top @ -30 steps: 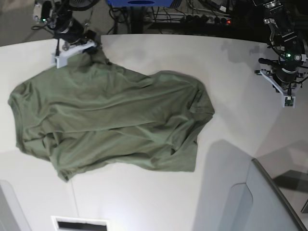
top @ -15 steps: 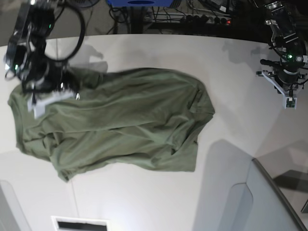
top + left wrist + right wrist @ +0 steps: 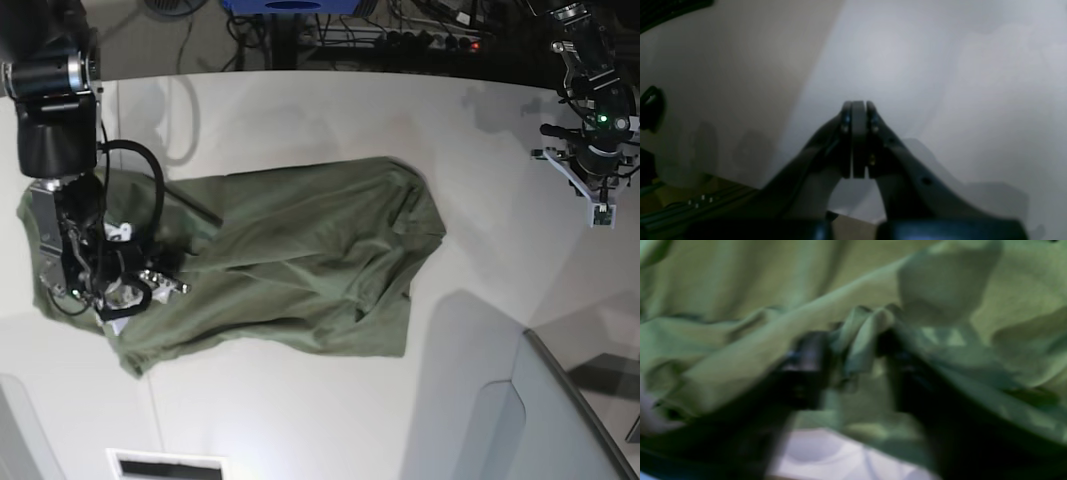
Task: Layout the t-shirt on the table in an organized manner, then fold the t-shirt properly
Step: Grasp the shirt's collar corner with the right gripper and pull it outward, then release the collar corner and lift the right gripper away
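Fabric sits between the two fingers of the right gripper: in the right wrist view we see a bunched fold of the t-shirt standing in the gap. The fingers stand apart with the cloth loose between them rather than pinched flat; the picture is blurred, so we cannot tell whether either finger touches the fold. Below the gripper a patch of the white surface shows under the cloth edge.

In the base view we find the right gripper low over the near-left part of the t-shirt, at that view's left. Its arm comes down from the upper left, the dark forearm near vertical and the wrist bent toward the cloth, with a black cable looping beside it.

The left gripper has its fingers pressed together with nothing between them; only bare surface lies beneath it. In the base view the left gripper hangs at that view's right, well apart from the t-shirt, its arm reaching down from the upper right corner.

The t-shirt is olive green, lying crumpled across the middle and left of the surface. Long diagonal creases run through it, its far edge is folded over on itself, and its right end is rounded and bunched. A grey angled panel stands at the lower right.
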`<state>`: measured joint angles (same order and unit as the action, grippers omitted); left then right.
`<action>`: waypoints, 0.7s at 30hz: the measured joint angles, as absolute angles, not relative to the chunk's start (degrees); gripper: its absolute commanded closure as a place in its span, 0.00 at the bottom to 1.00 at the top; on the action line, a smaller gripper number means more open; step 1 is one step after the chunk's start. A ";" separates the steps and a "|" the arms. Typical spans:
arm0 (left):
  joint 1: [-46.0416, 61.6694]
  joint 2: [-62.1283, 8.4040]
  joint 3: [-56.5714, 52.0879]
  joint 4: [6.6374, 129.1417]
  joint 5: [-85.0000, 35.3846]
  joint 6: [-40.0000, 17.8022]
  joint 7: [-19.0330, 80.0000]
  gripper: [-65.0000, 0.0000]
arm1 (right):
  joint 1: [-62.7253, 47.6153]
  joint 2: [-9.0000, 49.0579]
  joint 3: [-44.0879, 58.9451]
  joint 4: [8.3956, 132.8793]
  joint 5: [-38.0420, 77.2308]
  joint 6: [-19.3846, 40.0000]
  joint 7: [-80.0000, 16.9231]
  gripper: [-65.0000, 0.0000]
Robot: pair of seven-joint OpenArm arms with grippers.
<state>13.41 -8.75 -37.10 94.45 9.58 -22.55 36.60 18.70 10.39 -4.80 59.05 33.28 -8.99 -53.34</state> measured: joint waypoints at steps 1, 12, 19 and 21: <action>13.47 -8.73 -37.10 94.45 9.65 -22.55 36.64 1.00 | 18.44 11.25 -6.37 60.75 33.17 -9.04 -52.40 0.26; 13.23 -9.82 -37.26 94.30 9.76 -22.55 36.62 1.00 | -10.26 13.74 -15.00 98.04 8.56 -8.29 -49.50 0.35; 12.36 -9.80 -37.19 94.24 9.23 -22.52 36.60 1.00 | -14.35 14.09 -23.38 97.84 -12.49 -7.92 -45.87 0.35; 12.38 -9.82 -37.43 93.56 5.37 -22.57 36.60 1.00 | -13.26 13.80 -24.58 97.32 -13.32 -7.92 -44.58 0.36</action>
<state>12.38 -9.82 -37.43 93.56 5.37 -22.57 36.60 -13.26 13.80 -24.58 97.32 -13.32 -7.92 -44.58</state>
